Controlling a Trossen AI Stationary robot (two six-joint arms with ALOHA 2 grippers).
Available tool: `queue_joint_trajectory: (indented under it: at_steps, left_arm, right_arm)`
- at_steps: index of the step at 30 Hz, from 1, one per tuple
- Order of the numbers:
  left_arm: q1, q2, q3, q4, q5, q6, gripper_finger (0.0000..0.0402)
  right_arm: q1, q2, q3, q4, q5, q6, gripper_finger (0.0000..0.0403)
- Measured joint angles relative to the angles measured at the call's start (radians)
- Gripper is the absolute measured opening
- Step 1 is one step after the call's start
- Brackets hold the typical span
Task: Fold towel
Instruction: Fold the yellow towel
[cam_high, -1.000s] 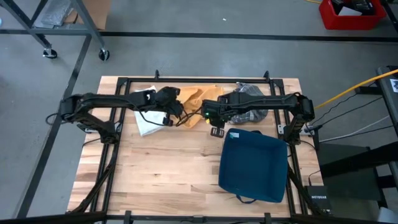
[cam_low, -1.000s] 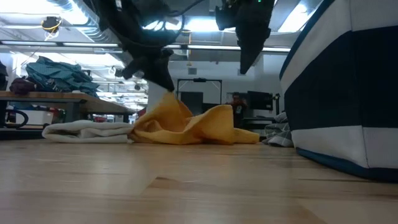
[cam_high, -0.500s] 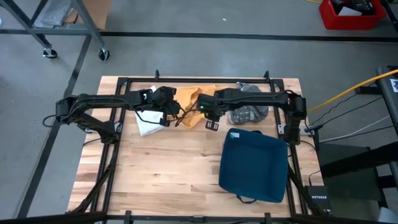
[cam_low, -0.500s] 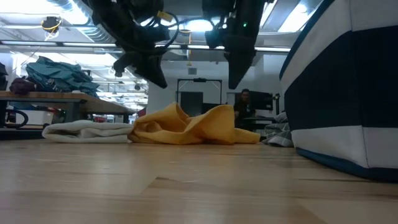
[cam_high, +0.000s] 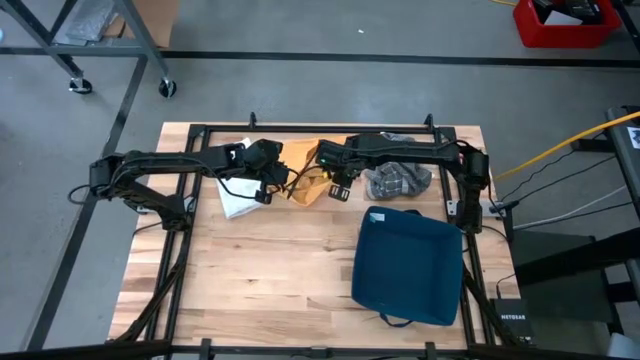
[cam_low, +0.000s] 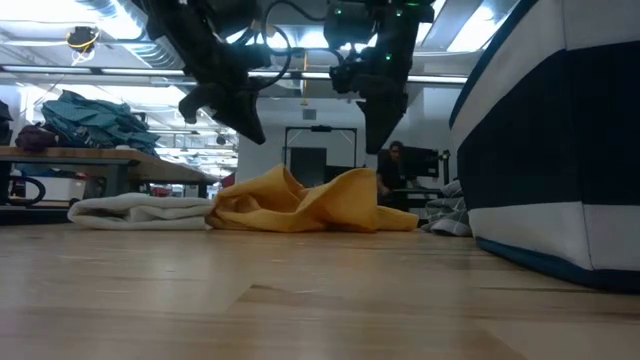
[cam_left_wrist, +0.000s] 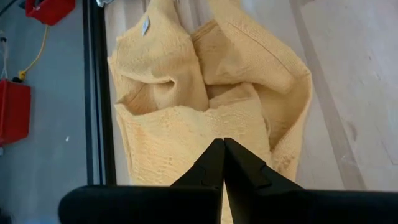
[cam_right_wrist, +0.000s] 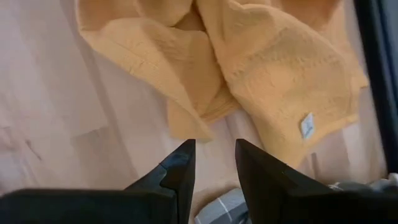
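While both pincers hover, yellow towel (cam_high: 312, 176) lies crumpled.

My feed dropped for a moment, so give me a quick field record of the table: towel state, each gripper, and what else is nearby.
towel: yellow towel crumpled in a heap at the table's far edge, not folded
left gripper: fingers shut, empty, above the towel's left side
right gripper: fingers slightly open, empty, above the towel's right side
white cloth: lying flat, left of the yellow towel
grey cloth: bunched, right of the yellow towel
blue bin: on the table's right half, nearer the front
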Motion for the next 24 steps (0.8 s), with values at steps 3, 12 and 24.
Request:
queue_joint_trajectory:
  at_steps: [3, 12, 24]
  left_arm:
    - [0.000, 0.000, 0.000, -0.006, 0.000, 0.000, 0.0000]
    - [0.000, 0.001, 0.000, -0.006, 0.001, -0.003, 0.0000]
    - [0.000, 0.001, 0.000, -0.005, 0.001, -0.026, 0.0000]
  right_arm:
    - [0.000, 0.000, 0.000, -0.001, -0.009, 0.000, 0.0118]
    - [0.003, 0.017, 0.000, -0.007, -0.011, 0.001, 0.0185]
    - [-0.005, 0.144, 0.000, 0.016, -0.036, -0.101, 0.0256]
